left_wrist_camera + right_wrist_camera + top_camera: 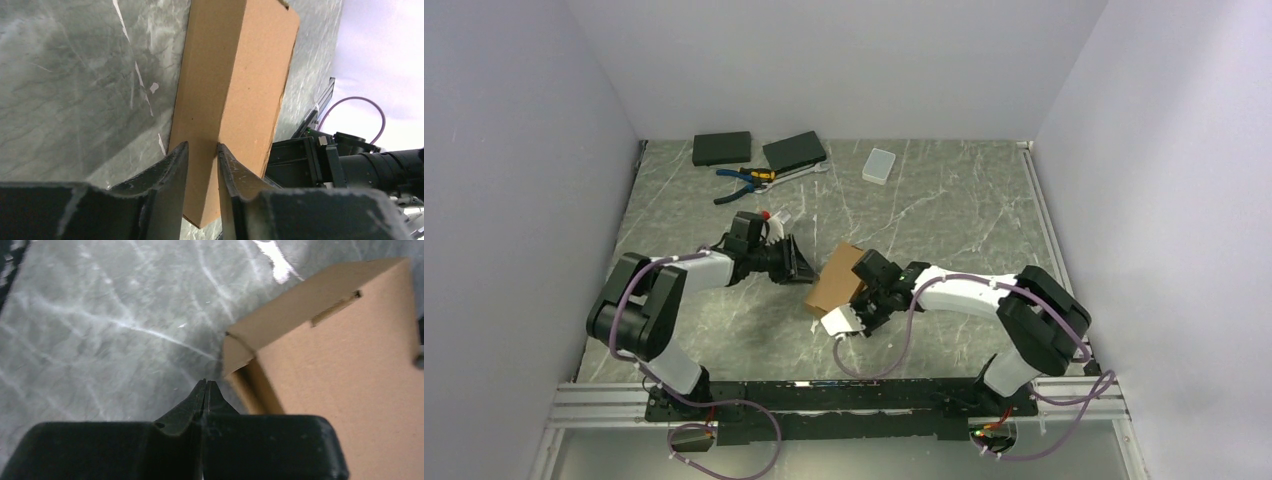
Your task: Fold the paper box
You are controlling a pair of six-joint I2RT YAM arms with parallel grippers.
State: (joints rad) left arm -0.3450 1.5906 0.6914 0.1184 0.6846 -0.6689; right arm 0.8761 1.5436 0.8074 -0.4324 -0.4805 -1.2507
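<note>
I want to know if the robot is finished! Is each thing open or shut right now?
paper box: folded into a box shape, end flap at one corner not fully closed
left hand: fingers slightly apart, pointed at the box
right hand: shut, empty, beside the box's loose corner
black boxes: closed, lying flat

I count one brown paper box [836,280], two flat black boxes [722,148] [794,150], one translucent white plastic case [879,165], one pair of blue-handled pliers [742,183], one silvery tool [802,172], and one small red-and-white item [774,215] I cannot make out.
</note>
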